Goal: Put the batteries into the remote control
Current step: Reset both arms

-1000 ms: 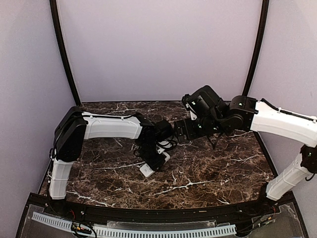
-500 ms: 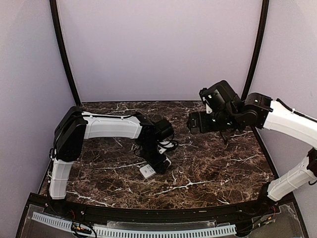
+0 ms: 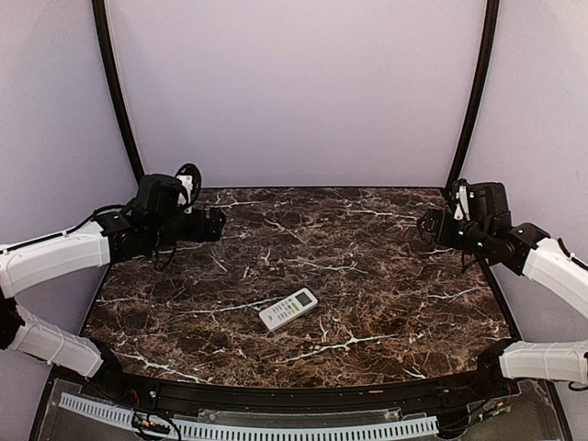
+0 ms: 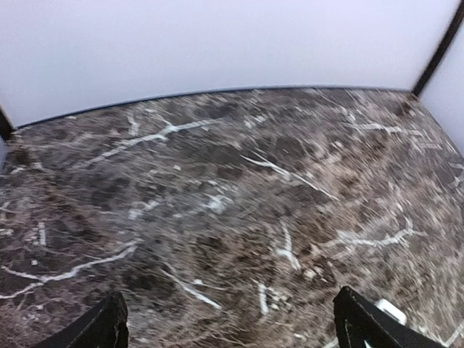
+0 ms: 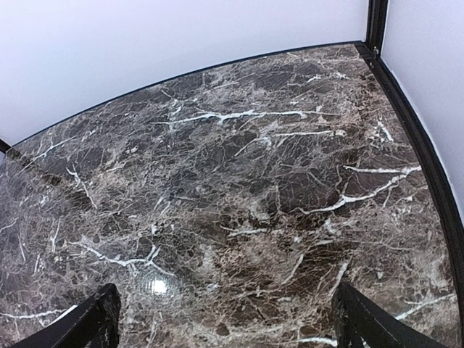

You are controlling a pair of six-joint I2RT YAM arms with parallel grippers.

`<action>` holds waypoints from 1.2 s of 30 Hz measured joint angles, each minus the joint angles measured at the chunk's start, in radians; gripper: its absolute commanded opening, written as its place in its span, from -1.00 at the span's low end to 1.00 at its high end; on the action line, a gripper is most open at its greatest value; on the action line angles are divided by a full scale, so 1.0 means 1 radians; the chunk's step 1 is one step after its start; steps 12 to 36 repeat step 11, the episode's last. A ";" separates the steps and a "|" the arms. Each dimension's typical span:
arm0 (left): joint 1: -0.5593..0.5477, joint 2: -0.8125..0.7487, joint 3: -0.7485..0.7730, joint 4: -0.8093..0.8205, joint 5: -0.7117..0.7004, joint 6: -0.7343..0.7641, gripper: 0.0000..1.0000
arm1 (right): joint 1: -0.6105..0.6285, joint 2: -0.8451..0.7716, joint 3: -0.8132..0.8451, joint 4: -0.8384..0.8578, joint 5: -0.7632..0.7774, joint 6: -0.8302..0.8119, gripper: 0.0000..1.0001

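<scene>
One white remote control [image 3: 288, 310], face up, lettering unreadably small

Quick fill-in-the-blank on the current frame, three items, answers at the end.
1. The remote control lies on the table, gripped by ____ tool.
2. The left tool and the right tool both have their jaws ____.
3. The remote control's casing is ____ in colour.
Missing words: neither; open; white.
</scene>
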 measured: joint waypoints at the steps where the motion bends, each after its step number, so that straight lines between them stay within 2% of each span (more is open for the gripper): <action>1: 0.006 -0.035 -0.043 0.026 -0.066 -0.006 0.98 | -0.019 -0.016 -0.030 0.029 -0.005 -0.016 0.97; 7: 0.077 -0.160 -0.272 0.194 -0.451 -0.050 0.98 | -0.048 -0.029 -0.146 0.146 -0.010 -0.066 0.97; 11: 0.127 -0.192 -0.358 0.255 -0.615 -0.059 0.98 | -0.050 -0.039 -0.183 0.206 0.002 -0.075 0.97; 36: 0.127 -0.192 -0.358 0.255 -0.615 -0.059 0.98 | -0.050 -0.039 -0.183 0.206 0.002 -0.075 0.97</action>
